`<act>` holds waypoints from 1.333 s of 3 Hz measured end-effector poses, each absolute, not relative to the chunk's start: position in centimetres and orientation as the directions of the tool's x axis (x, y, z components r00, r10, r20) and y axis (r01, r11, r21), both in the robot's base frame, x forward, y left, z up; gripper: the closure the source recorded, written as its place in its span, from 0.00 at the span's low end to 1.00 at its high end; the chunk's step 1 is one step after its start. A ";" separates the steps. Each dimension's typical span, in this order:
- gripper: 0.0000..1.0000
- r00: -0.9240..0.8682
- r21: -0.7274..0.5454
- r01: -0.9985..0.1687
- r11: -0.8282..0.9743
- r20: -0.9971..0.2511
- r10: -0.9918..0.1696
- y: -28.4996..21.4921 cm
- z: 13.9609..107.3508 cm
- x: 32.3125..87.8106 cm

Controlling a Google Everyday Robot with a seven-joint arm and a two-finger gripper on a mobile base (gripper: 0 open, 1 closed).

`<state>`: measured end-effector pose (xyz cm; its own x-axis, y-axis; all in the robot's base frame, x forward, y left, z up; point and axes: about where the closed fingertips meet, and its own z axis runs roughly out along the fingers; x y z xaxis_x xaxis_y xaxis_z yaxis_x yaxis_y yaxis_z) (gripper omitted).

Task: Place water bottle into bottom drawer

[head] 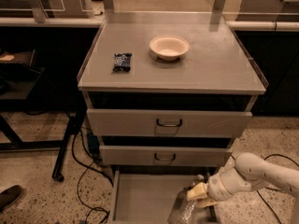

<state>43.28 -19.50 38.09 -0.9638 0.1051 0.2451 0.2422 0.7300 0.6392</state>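
- On the worktop (212, 71) I see a dark packet (122, 62) near the left edge and a bowl (169, 47) about midway along, nearer the back edge. Neither is part of this job.
- Below the front edge, the two upper drawers (168, 123) are pushed in. The bottom drawer (140, 197) is pulled out, and its grey floor is bare on the left.
- The bottle (183, 212) is low over the drawer's right half, under the worktop's front right corner, tilted. I cannot tell whether it touches the floor.
- My gripper (201, 198) is at the drawer's right side, just beside the bottle's upper end, with its pale fingers (196, 191) pinched on the bottle.
- I judge the carry done and the placing nearly done. What's left is to settle the bottle on the floor, let go, and lift the arm out. The drawer is not closed.
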 end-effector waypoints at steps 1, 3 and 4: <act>1.00 -0.964 0.640 0.242 0.730 0.245 0.106 -19.5 38.1 43.3; 1.00 -0.950 0.682 0.295 0.669 0.284 0.130 -17.2 34.3 45.2; 1.00 -0.950 0.683 0.296 0.668 0.285 0.129 -17.1 34.1 45.3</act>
